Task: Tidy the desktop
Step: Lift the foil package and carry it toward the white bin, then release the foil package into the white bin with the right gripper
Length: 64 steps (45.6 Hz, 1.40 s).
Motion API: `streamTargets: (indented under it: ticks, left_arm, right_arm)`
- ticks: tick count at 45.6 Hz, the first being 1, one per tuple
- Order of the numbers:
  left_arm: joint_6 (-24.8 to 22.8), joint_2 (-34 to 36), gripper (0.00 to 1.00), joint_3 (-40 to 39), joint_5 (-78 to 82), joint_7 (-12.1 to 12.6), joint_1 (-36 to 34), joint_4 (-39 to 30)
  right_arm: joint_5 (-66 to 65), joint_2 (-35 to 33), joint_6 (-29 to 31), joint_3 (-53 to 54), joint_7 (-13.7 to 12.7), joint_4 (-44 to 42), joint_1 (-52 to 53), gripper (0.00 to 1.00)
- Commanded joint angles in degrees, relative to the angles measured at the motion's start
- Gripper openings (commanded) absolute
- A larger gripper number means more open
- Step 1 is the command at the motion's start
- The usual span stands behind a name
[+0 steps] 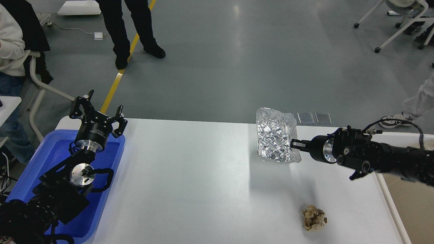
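Note:
The white desktop [190, 176] fills the middle of the head view. My right gripper [293, 143] is shut on the right edge of a crumpled silver foil sheet [275, 135] and holds it tilted up above the desktop's back right part. A crumpled brown paper ball [314, 218] lies on the desktop near the front right. My left gripper [98, 112] is open and empty, raised above the far end of the blue bin [51, 159] at the left.
A beige white-rimmed bin [407, 189] stands off the desktop's right edge, under my right arm. People and chairs stand on the grey floor beyond the table. A yellow floor line runs behind the left arm.

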Motion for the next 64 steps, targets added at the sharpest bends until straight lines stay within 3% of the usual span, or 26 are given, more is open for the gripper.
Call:
streamTargets:
  ticks: [1,13,20,29,41,50,64]
  left_arm:
    - [0.00,0.00,1.00,0.09,0.00,0.00,0.03,0.00]
    - [0.00,0.00,1.00,0.00,0.00,0.00,0.03,0.00]
    - [0.00,0.00,1.00,0.00,0.00,0.00,0.03,0.00]
    - [0.00,0.00,1.00,0.09,0.00,0.00,-0.06,0.00]
    - [0.00,0.00,1.00,0.00,0.00,0.00,0.03,0.00]
    - [0.00,0.00,1.00,0.00,0.00,0.00,0.03,0.00]
    - [0.00,0.00,1.00,0.00,0.00,0.00,0.03,0.00]
  right_arm:
    - [1.29,-10.95,0.46,1.32,0.05,12.99,12.03,0.00]
    - [1.29,-23.08,5.12,2.64,0.05,20.38,22.32,0.00]
    - [1.47,-28.53,9.69,3.96,0.05,20.56,25.58,0.00]
    - [1.56,-33.28,10.84,5.10,-0.57,18.98,26.20,0.00]
    - [9.98,-36.00,10.92,4.05,-1.09,7.92,19.52,0.00]
    - [14.12,-36.18,10.92,3.17,-5.22,-1.66,12.23,0.00]
    - [17.73,-33.38,10.92,3.70,-7.42,-22.49,-4.82,0.00]
